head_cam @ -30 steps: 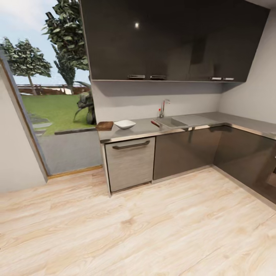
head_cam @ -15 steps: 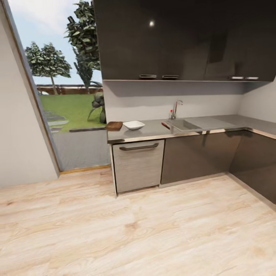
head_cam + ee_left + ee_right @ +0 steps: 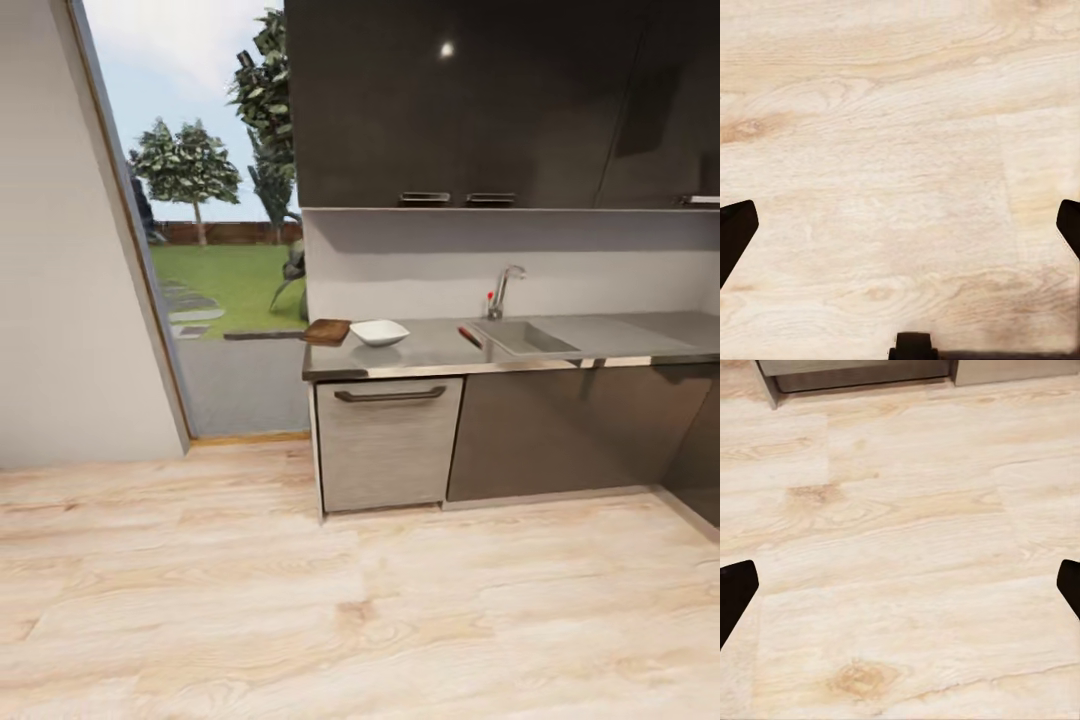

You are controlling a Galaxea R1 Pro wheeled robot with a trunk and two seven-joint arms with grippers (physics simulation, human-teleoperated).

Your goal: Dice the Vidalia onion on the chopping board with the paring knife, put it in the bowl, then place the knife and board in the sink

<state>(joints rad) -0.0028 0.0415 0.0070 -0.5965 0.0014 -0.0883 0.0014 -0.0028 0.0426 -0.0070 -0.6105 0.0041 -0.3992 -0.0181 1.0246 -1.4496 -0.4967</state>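
While the robot faces the kitchen from across the floor:
Floor (image 3: 360, 600): pale wood planks.
Countertop (image 3: 430, 352): grey slab.
Sink (image 3: 525, 337): right of centre.
Chopping board (image 3: 328, 331): counter's left end.
Bowl (image 3: 379, 332): just beside the board.
Paring knife (image 3: 469, 337): near the sink's edge.
Left gripper (image 3: 900, 225): fingers spread, nothing held.
Right gripper (image 3: 900, 585): fingers spread, nothing held.

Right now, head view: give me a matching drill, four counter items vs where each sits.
Things:
1. chopping board
2. bowl
3. paring knife
4. tap

Places:
A. behind the sink, at the wall
B. far left end of the countertop
C. just left of the basin
D. right beside the board

Pairs: 1-B, 2-D, 3-C, 4-A
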